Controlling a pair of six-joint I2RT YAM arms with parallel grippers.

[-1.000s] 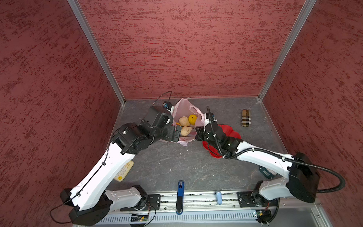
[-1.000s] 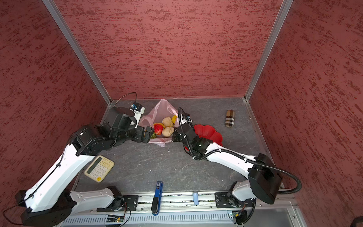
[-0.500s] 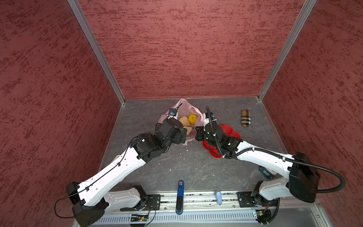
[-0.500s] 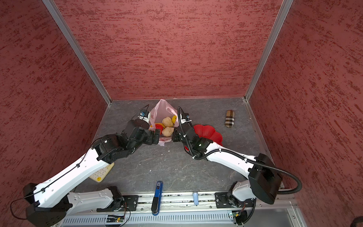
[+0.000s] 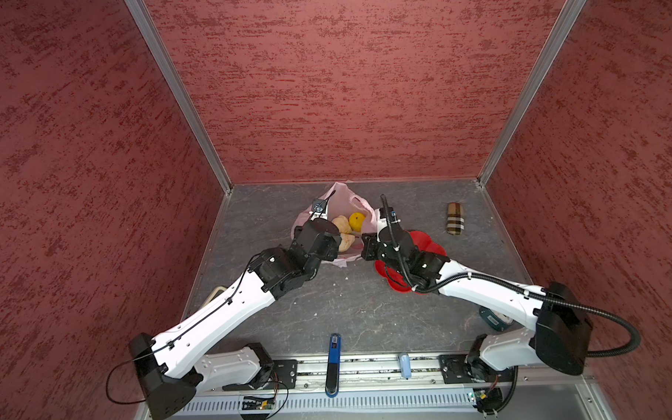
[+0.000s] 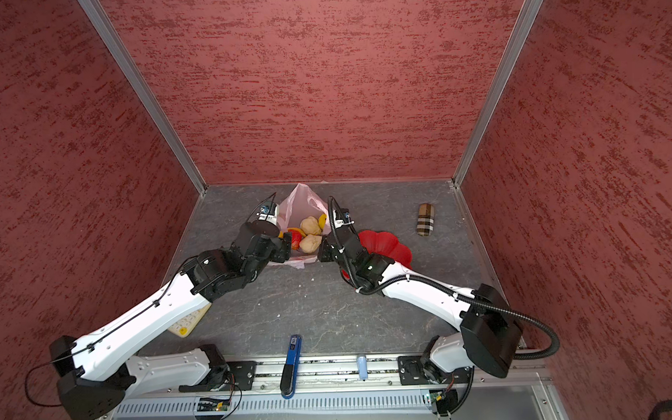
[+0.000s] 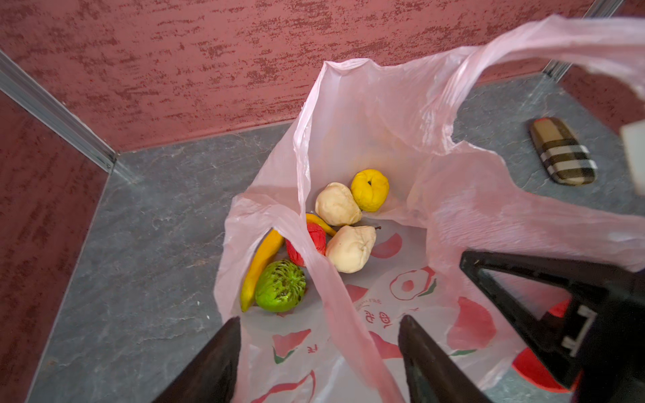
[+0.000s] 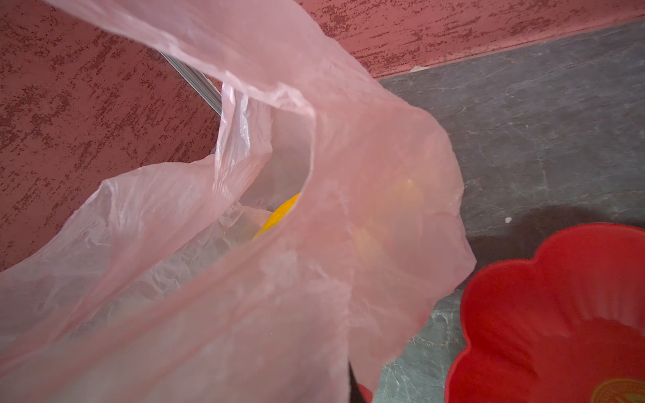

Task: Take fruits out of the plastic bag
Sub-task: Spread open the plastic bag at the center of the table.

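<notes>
The fruits [image 7: 336, 204] lie in the plastic bag [image 7: 384, 115], with the plate [image 5: 430, 243] just right of it.

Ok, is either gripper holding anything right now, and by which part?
The right gripper pinches the plastic bag by its mouth edge beside the red plate. The left gripper is open, a bag handle between its jaws, ungripped.

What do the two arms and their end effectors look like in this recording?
Both arms have white shells with black joints. The left arm has a thin black cable clipped along it; the right arm has a thick ribbed black hose. The left end effector has two black tapering fingers.
</notes>
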